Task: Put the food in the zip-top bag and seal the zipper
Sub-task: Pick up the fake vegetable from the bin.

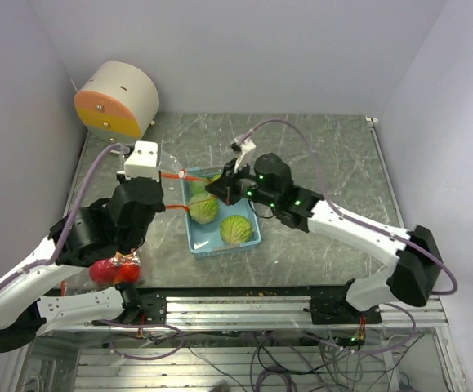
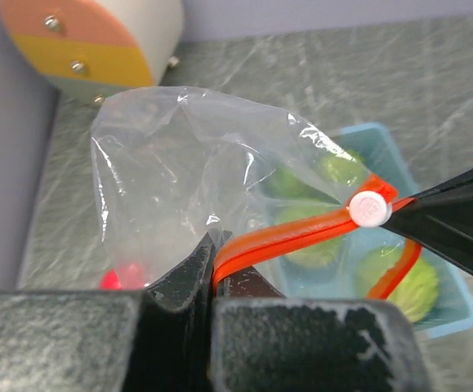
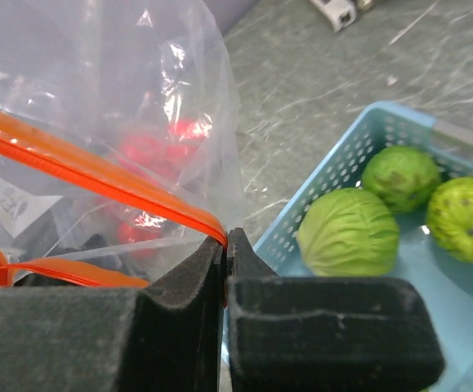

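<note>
- Pinching the zipper with the left gripper, jaws pressed together on the orange strip at its left end.
- Pinching the same strip at its other end with the right gripper, jaws pressed tight on it, just beside the basket wall.
- Stretched between the two: the mouth of the bag, long axis running left to right over the table, from the left gripper out to the basket.
- Two orange runs apart in the top view, so mouth open, not sealed.
- Trailing back from the mouth toward the back of the table: the bag body, empty, with red fruits outside it near the left arm. Cannot tell whether resting on the table or hanging.
- Lying in the basket, outside the bag: green fruits, at least three, right under and beside the right gripper, well apart from the left one.
- Sitting on the strip just beside the right fingertip: a white round tab.
- Judged not yet loaded: reds and greens to go, sealing not begun.
- Turning on one fact for the next move: greens lie at the right end of the mouth, so the right arm is far nearer. Likely needs that gripper freed for picking, with the left alone holding the strip.
- Risk in that: mouth sagging shut once held at one end only.
</note>
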You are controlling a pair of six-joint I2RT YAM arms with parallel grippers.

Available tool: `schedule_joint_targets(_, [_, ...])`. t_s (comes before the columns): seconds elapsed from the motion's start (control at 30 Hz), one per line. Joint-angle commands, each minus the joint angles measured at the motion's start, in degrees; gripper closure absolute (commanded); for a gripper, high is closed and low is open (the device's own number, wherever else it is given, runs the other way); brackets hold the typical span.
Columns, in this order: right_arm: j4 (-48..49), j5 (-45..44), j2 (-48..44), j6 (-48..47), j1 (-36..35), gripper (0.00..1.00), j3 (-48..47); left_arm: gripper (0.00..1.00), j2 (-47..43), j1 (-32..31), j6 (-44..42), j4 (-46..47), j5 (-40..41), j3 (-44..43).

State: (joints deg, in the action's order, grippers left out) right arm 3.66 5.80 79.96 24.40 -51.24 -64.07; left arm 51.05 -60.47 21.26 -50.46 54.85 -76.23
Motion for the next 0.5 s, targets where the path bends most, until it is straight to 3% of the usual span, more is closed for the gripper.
schedule_joint_targets(0.0, [5.9, 4.3, 5.3, 0.9, -0.7, 1.0, 1.6, 0.93, 2.0, 0.6, 5.1, -11.0, 9.0, 1.6])
schedule_joint_targets(0.13, [5.2, 1.3, 8.4, 0.5, -0.9, 1.0, 2.8, 0.93, 4.1, 0.5, 7.8, -7.4, 8.5, 7.7])
schedule_joint_targets(0.33, [2.9, -0.8, 4.3, -1.8, -0.8, 0.45, 5.8, 0.93, 10.6, 0.6, 16.7, -11.4, 11.3, 11.8])
schedule_joint_targets(0.47, [3.7, -0.6, -4.9, -3.0, -0.8, 0.19, 10.4, 0.93, 12.0, 0.7, 19.4, -12.0, 11.9, 13.8])
